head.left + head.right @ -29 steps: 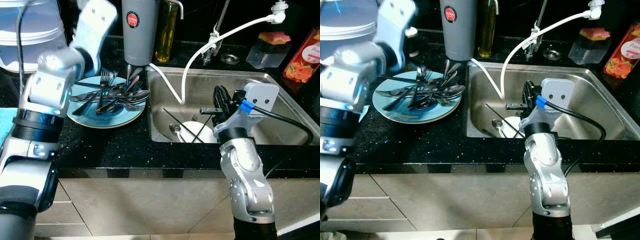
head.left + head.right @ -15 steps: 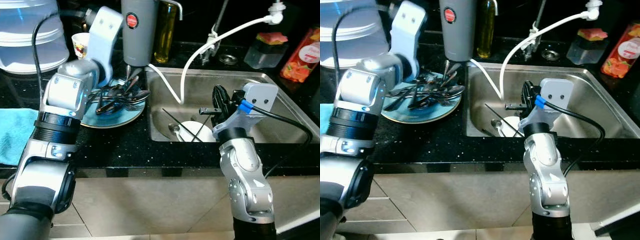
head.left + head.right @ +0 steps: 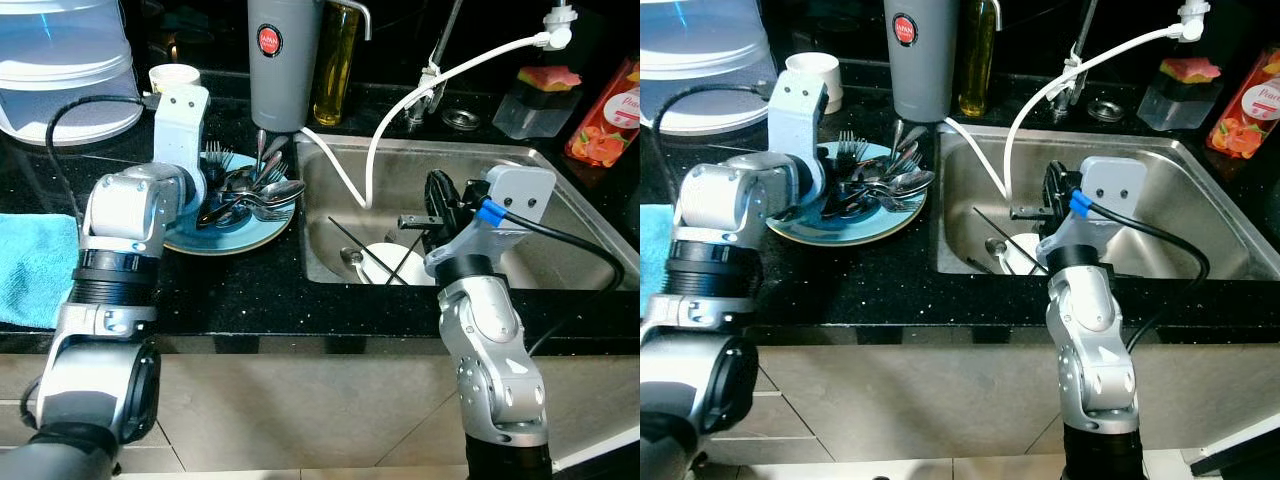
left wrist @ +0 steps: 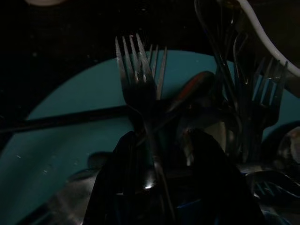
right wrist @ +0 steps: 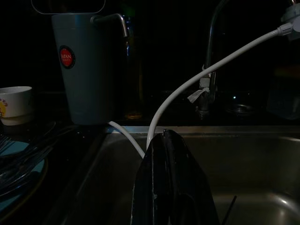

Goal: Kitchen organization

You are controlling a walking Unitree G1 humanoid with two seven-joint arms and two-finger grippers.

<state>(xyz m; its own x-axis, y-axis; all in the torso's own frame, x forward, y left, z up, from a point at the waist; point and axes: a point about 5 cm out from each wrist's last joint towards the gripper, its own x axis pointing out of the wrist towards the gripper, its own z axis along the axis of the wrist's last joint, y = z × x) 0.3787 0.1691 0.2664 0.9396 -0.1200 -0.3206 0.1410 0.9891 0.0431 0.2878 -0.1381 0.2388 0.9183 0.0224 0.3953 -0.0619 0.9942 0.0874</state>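
Cutlery (image 3: pixel 245 193) lies in a heap on a blue plate (image 3: pixel 235 232) on the black counter beside the sink (image 3: pixel 545 190). The left gripper (image 4: pixel 159 159) sits low over the plate, its jaws spread around one fork (image 4: pixel 138 86). The right gripper (image 5: pixel 166 154) hangs over the sink, jaws pressed together.

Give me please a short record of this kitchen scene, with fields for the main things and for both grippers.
plate: blue plate on the black counter, left of the sink
cutlery: forks and spoons piled on the plate
left gripper: left gripper low over the plate, fingers open, a fork between them
right gripper: right gripper over the sink, fingers shut, holding nothing
sink contents: white dish and dark sticks
behind the plate: grey jug, white cup
counter edge: blue cloth
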